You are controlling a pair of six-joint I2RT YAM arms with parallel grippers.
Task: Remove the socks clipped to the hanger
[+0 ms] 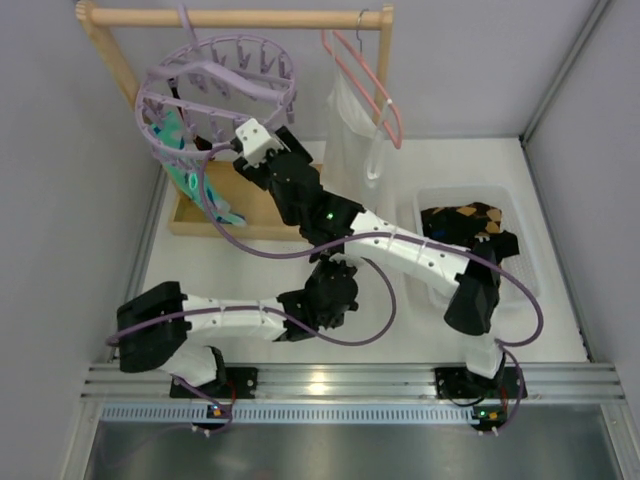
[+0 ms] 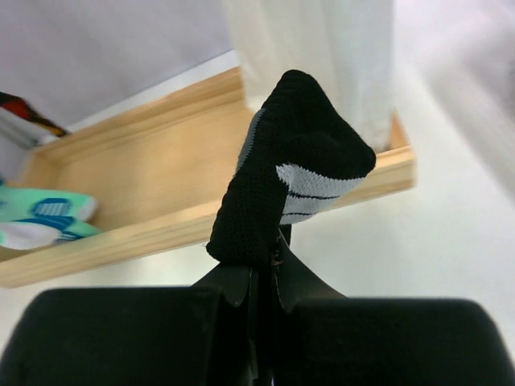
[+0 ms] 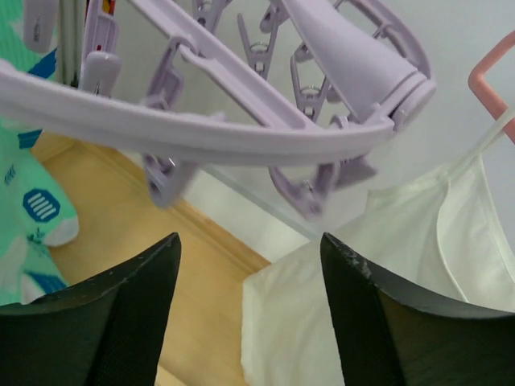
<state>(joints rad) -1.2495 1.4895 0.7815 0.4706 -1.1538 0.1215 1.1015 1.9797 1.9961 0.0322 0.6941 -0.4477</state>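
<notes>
We see the lavender hanger hanging tilted from the wooden rail at the far left of the desk. A pair of teal socks with white and blue marks hangs from clips on its left side, down toward the wooden tray at the foot of the rack.

The right end effector sits just under the ring's near edge. Its fingers are spread apart and nothing lies between them.

The left end effector is low over the desk, in front of the tray. It is clamped on a black sock with white and grey stripes, which stands up from the closed fingers.

To the right of the ring, a white garment hangs on a pink hanger. Further right, a clear bin on the desk holds brown patterned fabric.
</notes>
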